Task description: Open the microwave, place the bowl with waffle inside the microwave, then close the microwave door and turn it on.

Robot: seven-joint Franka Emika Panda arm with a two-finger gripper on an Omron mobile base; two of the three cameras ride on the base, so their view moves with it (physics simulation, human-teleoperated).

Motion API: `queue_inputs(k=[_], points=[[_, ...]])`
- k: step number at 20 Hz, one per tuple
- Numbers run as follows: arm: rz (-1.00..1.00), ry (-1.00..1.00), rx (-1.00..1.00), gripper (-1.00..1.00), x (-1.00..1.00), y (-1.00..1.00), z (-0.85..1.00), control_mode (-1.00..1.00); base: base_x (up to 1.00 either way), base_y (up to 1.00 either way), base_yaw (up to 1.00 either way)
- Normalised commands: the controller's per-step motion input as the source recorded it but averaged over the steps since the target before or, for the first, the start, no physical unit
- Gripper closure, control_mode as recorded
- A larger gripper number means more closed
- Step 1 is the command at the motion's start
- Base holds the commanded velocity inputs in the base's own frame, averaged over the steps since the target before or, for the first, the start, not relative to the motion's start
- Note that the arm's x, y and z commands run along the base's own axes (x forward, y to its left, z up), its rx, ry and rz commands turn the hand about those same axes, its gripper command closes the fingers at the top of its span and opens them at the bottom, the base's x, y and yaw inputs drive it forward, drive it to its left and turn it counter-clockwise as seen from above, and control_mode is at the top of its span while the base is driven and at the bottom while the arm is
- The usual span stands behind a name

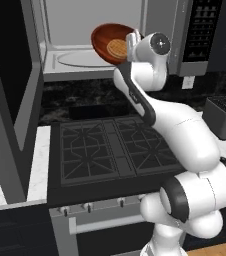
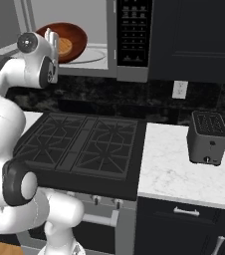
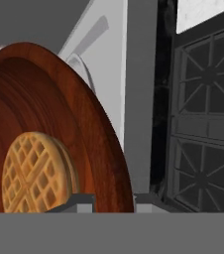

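Dark kitchen cabinets and a black speckled backsplash frame a black gas cooktop [image 1: 110, 150] with cast grates, set between white marble bench [image 2: 179, 174] surfaces. Above the cooktop hangs the wide grey-steel microwave [image 1: 185, 45] with its light grey cavity exposed and a black button panel at its right. Its grey-framed microwave door [image 1: 15, 110] with the dark glass window stands swung out to the left. The white arm reaches up to the cavity mouth, and the gripper [image 1: 133, 41] has its jaws clamped on the rim of the shallow, glossy reddish-brown bowl [image 1: 106, 40], as the hand view shows a finger on either side of the rim. The bowl is steeply tilted, held at the front of the opening above the round turntable [image 1: 77, 58], not resting on it. The small round golden waffle [image 3: 34, 173] with its grid pattern lies against the bowl's inside. A small dark slotted toaster [image 2: 208, 137] stands on the bench to the right, well apart.
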Motion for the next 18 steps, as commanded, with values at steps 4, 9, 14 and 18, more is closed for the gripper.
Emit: queue_inputs(k=[4,9,14,18], points=[[0.0,0.0,-0.01,1.0,0.56,0.07,-0.19,-1.0,0.0,0.0,0.0],[0.0,0.0,0.0,1.0,0.46,0.06,-0.06,-1.0,0.0,0.0,0.0],[0.0,0.0,0.0,1.0,0.38,0.07,0.0,-1.0,0.0,0.0,0.0],[0.0,0.0,-0.03,1.0,0.46,0.17,-0.04,-1.0,0.0,0.0,0.0]])
